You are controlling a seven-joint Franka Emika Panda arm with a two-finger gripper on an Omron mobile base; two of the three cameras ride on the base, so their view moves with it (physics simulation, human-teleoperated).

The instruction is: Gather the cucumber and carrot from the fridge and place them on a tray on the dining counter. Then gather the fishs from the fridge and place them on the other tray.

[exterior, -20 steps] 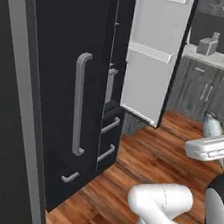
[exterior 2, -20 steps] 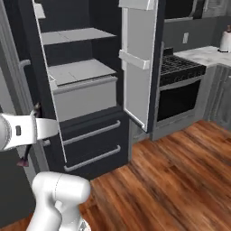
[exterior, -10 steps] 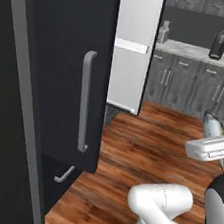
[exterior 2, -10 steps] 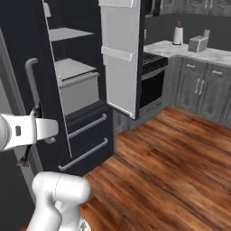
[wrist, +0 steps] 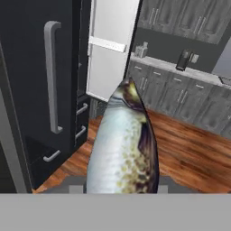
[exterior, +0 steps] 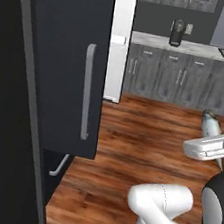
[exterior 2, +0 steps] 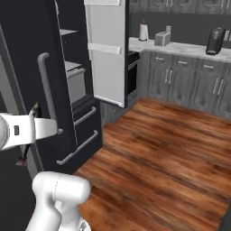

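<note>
The gripper (wrist: 122,191) is clamped on the silver-grey fish (wrist: 122,149), which juts toward twelve o'clock in the hand view, carried clear of the floor. The fridge (wrist: 40,90) stands open at nine o'clock, presumably just emptied of it.

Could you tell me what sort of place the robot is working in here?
A home kitchen, by the look of it: a tall black fridge with its door open, grey cabinets under a pale countertop, and a wooden floor.

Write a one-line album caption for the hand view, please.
Silver-grey fish held in the gripper, with the open fridge beyond.
</note>
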